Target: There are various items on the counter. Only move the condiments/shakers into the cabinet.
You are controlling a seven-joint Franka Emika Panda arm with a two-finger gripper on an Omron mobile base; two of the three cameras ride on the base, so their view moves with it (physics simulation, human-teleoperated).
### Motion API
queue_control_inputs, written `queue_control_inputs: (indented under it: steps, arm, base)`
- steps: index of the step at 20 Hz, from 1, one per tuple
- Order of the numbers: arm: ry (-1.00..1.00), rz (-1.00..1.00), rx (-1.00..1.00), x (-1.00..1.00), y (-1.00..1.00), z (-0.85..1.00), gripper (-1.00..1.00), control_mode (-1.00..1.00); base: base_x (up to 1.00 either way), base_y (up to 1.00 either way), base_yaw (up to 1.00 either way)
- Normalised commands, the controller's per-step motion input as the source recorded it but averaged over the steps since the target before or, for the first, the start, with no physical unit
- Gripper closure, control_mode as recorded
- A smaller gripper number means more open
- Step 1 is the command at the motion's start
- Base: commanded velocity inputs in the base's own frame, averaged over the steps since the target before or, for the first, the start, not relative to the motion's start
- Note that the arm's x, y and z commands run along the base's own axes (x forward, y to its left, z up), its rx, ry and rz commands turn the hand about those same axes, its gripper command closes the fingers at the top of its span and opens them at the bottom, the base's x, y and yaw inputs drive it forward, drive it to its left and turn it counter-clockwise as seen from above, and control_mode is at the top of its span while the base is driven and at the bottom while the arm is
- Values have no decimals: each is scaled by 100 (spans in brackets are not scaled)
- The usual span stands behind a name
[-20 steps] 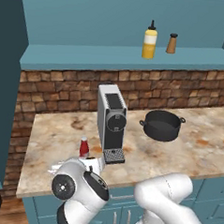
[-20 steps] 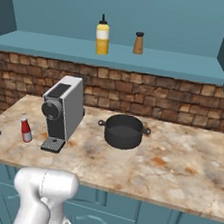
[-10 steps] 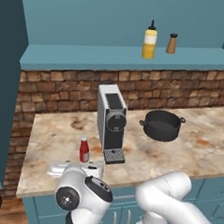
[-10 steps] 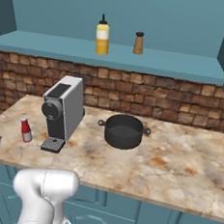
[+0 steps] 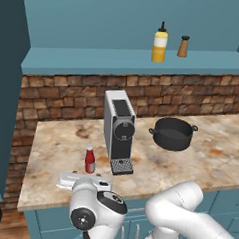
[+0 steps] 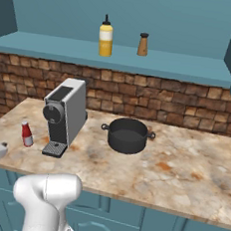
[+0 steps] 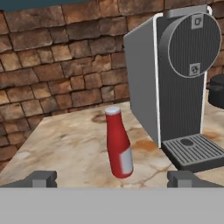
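No readable text anywhere. Ketchup bottle [image 7: 119, 146]: grey label patch, blank. Coffee machine [image 7: 177, 83]: two small button symbols noted on round front, too small to be made out.

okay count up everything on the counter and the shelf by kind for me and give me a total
Condiments/shakers: 3: ketchup bottle on the counter, yellow squeeze bottle and wooden shaker on the cabinet shelf
Coffee machines: 1
Pots: 1
Total: 5
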Motion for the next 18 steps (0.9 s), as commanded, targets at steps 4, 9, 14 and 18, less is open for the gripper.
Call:
queue_control_inputs:
  steps: [4,9,14,18]
  arm:
    - [0,-3,0,38,0,0,-100,-100]
    - [0,-3,0,37,0,-2,-100,-100]
    - [0,-6,0,46,0,-11,-100,-100]
    - [0,-6,0,31,0,-16,-100,-100]
  base:
    - [0,0,0]
    - [0,0,0]
    - [0,0,0]
    - [0,0,0]
